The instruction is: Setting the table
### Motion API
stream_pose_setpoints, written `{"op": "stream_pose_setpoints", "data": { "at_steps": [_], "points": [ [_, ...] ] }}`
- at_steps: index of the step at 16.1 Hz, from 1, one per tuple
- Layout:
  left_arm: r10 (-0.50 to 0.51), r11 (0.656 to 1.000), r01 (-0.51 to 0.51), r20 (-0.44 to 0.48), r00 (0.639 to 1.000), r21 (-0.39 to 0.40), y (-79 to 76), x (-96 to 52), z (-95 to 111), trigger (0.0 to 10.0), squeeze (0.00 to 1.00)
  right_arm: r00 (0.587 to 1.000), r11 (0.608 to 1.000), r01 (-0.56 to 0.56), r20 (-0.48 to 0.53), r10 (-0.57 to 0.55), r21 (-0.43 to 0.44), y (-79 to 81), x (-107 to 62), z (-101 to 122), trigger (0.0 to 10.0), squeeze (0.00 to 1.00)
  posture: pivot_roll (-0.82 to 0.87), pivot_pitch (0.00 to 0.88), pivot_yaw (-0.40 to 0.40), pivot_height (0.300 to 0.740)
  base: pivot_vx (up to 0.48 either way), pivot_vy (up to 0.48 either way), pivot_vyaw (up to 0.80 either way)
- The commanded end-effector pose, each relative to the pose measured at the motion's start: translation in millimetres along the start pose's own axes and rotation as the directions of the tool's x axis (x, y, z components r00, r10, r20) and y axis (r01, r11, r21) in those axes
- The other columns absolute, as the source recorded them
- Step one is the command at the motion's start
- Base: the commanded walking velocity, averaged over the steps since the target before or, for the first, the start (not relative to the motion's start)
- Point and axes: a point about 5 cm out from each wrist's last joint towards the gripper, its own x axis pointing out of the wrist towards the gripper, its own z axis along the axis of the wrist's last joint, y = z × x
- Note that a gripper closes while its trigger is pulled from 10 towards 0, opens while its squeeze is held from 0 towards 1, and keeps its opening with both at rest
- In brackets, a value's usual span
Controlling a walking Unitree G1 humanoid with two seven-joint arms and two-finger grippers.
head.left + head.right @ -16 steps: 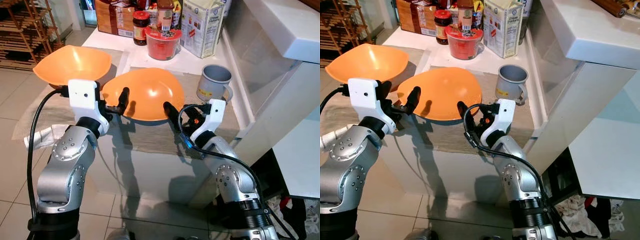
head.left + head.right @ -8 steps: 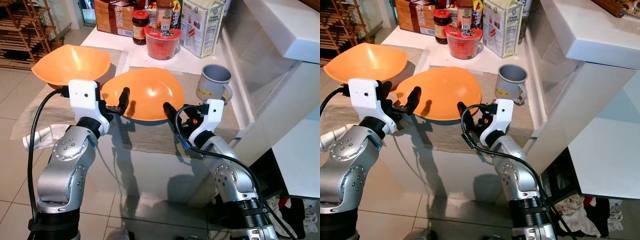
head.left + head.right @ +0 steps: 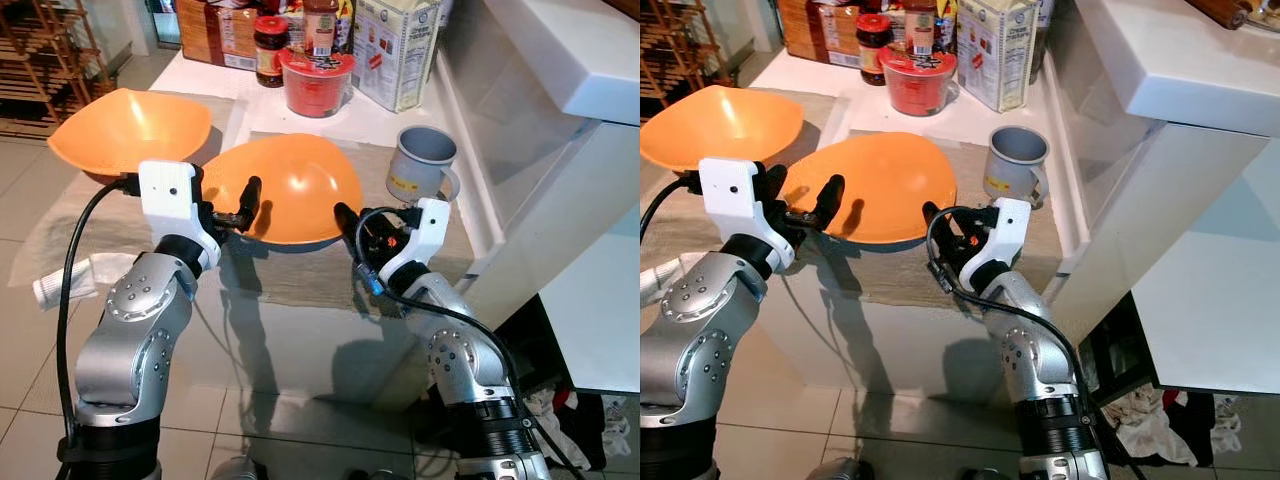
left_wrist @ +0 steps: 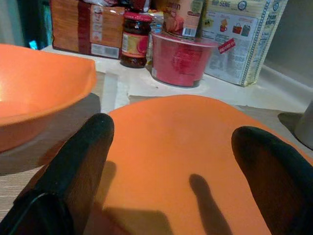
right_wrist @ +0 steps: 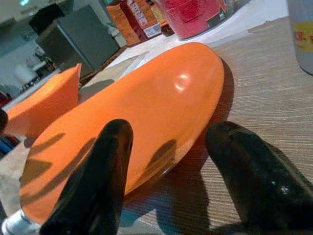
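Left eye view: 2 orange bowls on the placemats. Near orange bowl (image 3: pixel 285 186) sits on the mat w/ the grey mug (image 3: pixel 421 166) just beside it; far orange bowl (image 3: pixel 128 130) on the next mat toward the robot's left. Left gripper (image 3: pixel 232 213) at the near bowl's left rim, fingers spread wide, holding nothing. Right gripper (image 3: pixel 357 232) at its front-right rim, also spread, empty; right wrist view shows the rim between its fingers, not clamped. Judgement: bowls + mug laid out; near bowl probably needs final placing. No cutlery seen, so approx halfway.
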Motion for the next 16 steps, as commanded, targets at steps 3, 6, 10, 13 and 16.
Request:
{"op": "stream_pose_setpoints", "data": {
  "at_steps": [3, 6, 10, 13, 16],
  "points": [
    [-0.009, 1.0, 0.009, 0.024, 1.0, 0.002, -1.7, 0.1, 8.0, 10.0, 0.0, 0.988, 0.991, 0.117, -0.105, -0.109, 0.07, -22.7, -13.5, -21.0, 0.0, 0.0, 0.15, 0.089, -0.053, 0.74, 0.0, 0.0, 0.0],
    [-0.011, 1.0, 0.011, 0.023, 1.0, 0.001, -1.3, 0.5, 8.0, 10.0, 0.0, 0.989, 0.985, 0.131, -0.079, -0.122, 0.114, -27.1, -16.9, -14.3, 0.0, 0.0, 0.15, 0.082, -0.054, 0.74, 0.0, 0.0, 0.0],
    [-0.016, 1.0, 0.016, 0.024, 1.0, 0.0, -1.9, 1.1, 7.7, 10.0, 0.0, 0.99, 0.981, 0.136, -0.047, -0.131, 0.141, -30.4, -18.6, -7.1, 0.0, 0.0, 0.14, 0.073, -0.055, 0.74, 0.0, 0.0, 0.0],
    [-0.018, 1.0, 0.018, 0.026, 1.0, -0.002, -2.3, 1.7, 8.0, 10.0, 0.0, 0.991, 0.979, 0.13, -0.029, -0.127, 0.158, -31.1, -19.9, -2.4, 0.0, 0.0, 0.14, 0.072, -0.055, 0.74, 0.0, 0.0, 0.0],
    [-0.022, 1.0, 0.022, 0.026, 0.999, -0.006, -2.9, 2.0, 8.0, 10.0, 0.0, 0.991, 0.977, 0.131, -0.025, -0.128, 0.17, -32.7, -21.6, -1.0, 0.0, 0.0, 0.14, 0.071, -0.055, 0.74, 0.0, 0.0, 0.0]
  ]
}}
